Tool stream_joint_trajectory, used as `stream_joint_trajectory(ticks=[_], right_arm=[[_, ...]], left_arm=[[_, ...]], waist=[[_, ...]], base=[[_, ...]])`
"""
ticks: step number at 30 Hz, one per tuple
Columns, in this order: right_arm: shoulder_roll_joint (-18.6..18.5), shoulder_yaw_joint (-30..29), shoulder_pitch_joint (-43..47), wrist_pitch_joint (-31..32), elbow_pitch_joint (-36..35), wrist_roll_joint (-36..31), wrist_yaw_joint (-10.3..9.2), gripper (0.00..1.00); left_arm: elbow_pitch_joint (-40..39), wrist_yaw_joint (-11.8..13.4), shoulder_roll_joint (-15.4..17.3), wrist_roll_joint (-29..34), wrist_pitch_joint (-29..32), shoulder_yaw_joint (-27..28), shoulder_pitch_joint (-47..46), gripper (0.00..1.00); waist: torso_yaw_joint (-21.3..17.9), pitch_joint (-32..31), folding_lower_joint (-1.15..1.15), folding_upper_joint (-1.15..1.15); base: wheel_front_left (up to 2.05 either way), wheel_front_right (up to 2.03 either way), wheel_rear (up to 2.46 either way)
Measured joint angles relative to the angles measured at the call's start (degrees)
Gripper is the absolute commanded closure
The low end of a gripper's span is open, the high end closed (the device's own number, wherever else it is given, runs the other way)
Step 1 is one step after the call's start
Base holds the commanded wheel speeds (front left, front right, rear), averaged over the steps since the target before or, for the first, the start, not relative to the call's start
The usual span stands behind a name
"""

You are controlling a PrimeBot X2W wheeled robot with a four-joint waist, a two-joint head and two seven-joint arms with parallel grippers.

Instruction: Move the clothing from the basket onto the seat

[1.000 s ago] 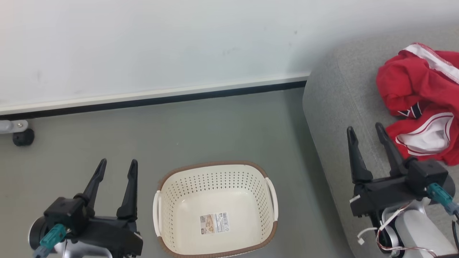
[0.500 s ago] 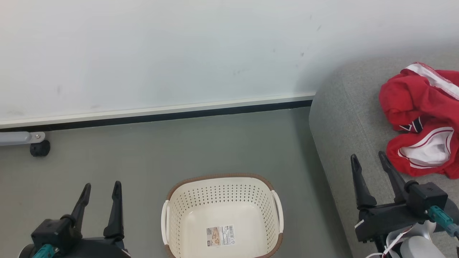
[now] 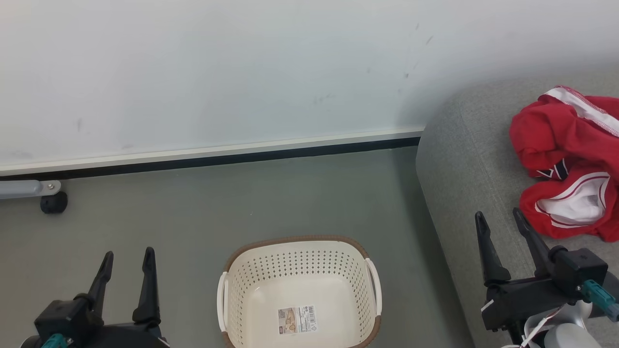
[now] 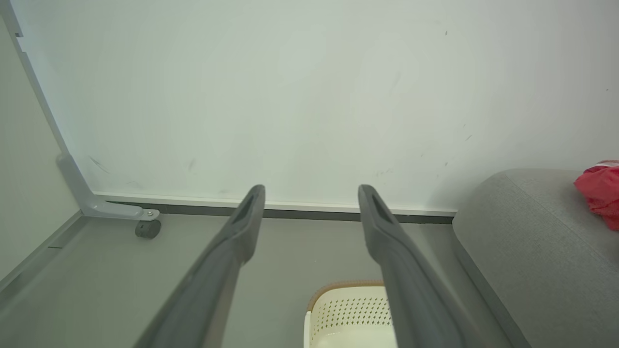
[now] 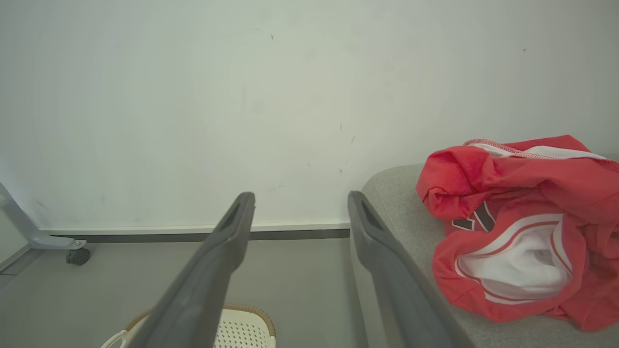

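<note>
The left jaws stand wide apart with nothing between them. They point toward the far wall, low over open floor left of the basket. The right jaws are just as wide, tilted slightly left over the near left edge of the seat. The clothing lies bunched on the seat, just right of them and not touching. Bare floor separates basket and seat. A sticker shows on the basket's bottom. A caster sits far left.
</note>
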Motion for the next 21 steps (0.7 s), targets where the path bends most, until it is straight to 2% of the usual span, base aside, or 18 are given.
stream_joint_trajectory(ticks=[19,20,21], right_arm=[[0.0,-1.0,0.8,2.5,-2.5,-0.4,-0.09,0.0],[0.1,-1.0,0.9,2.6,-2.4,-0.4,-0.05,1.0],[0.3,-0.8,1.0,2.6,-1.8,-0.4,-0.05,1.0]], left_arm=[[0.0,0.0,-1.4,2.5,0.8,0.8,0.1,0.0],[0.3,0.0,-1.6,2.5,1.0,0.8,0.1,1.0],[0.8,0.0,-1.9,2.4,1.1,0.7,0.1,1.0]], waist=[[0.1,-0.1,0.0,0.0],[0.1,-0.2,0.0,0.0],[0.1,-0.2,0.0,0.0]], base=[[0.0,0.0,0.0],[0.0,0.0,0.0],[0.0,0.0,0.0]])
